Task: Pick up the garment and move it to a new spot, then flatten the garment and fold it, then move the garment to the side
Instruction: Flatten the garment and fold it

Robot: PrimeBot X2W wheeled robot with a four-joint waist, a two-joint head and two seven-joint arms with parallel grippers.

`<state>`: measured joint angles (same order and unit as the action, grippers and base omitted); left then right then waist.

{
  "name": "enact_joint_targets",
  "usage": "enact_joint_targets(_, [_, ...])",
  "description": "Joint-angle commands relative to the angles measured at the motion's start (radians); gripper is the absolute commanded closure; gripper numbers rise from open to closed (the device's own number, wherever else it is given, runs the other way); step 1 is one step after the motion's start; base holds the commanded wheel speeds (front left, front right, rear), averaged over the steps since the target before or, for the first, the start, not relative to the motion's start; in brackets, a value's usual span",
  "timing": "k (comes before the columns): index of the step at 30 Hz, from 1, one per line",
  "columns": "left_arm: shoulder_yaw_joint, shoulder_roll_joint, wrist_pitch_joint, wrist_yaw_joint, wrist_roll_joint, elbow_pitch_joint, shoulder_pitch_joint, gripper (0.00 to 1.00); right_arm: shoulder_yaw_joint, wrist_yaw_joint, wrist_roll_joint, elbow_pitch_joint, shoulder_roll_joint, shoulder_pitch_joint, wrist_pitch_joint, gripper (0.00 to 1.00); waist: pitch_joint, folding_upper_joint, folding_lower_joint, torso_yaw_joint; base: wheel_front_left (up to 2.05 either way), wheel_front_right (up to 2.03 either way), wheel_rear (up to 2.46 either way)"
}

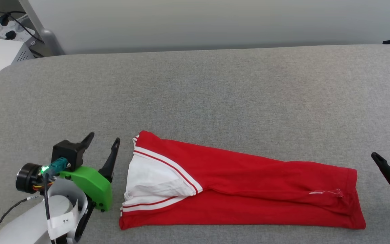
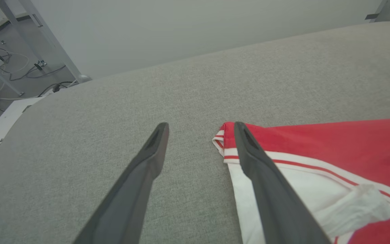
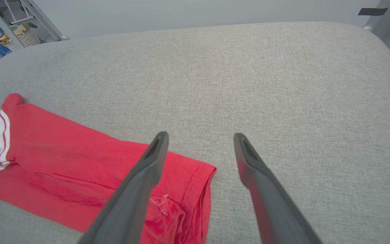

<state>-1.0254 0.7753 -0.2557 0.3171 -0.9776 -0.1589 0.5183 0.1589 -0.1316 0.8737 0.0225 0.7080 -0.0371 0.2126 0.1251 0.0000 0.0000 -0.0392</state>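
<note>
On grey surface [image 1: 195, 84], folded garment [image 1: 249, 189] lies btwn L hand [image 1: 103, 139] & R hand [image 1: 385, 155], both spread apart.

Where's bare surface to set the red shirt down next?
Widest free patch: grey surface between the garment and the back wall, full width. Narrow strip between its hem and the right gripper. Crowded: near left, where the left gripper sits beside the sleeve end.
</note>
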Motion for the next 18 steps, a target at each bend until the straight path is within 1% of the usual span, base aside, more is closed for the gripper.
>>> enact_joint_targets(1, [0.05,-0.017,-0.005,0.026,0.048,0.018,-0.03,0.0,-0.015,0.001,0.032,0.012,0.001,0.019,0.023,0.0,0.002,0.0,0.0,0.005,0.0,0.0,0.0])
enact_joint_targets(3, [0.127,-0.034,-0.006,0.054,0.109,0.041,-0.071,0.0,-0.029,0.001,0.062,0.034,0.006,0.02,0.066,0.0,0.005,0.0,0.0,0.01,0.0,0.0,0.0])
enact_joint_targets(7, [0.284,-0.085,-0.006,0.094,0.227,0.077,-0.165,0.0,-0.034,0.001,0.103,0.089,0.009,0.019,0.155,0.0,0.017,0.0,0.0,0.023,0.0,0.0,0.0])
enact_joint_targets(10, [0.385,-0.128,-0.006,0.105,0.308,0.09,-0.227,0.0,-0.03,0.001,0.121,0.128,-0.006,0.011,0.195,0.0,0.026,0.0,0.0,0.035,0.0,0.0,0.0])
enact_joint_targets(14, [0.509,-0.195,-0.006,0.095,0.407,0.104,-0.3,0.0,-0.008,0.001,0.134,0.175,-0.031,0.001,0.227,0.0,0.039,0.0,0.0,0.054,0.0,0.0,0.0])
enact_joint_targets(18, [0.61,-0.257,-0.006,0.062,0.499,0.11,-0.355,0.0,0.018,0.001,0.138,0.215,-0.049,-0.013,0.24,0.0,0.048,0.0,0.0,0.071,0.0,0.0,0.0])
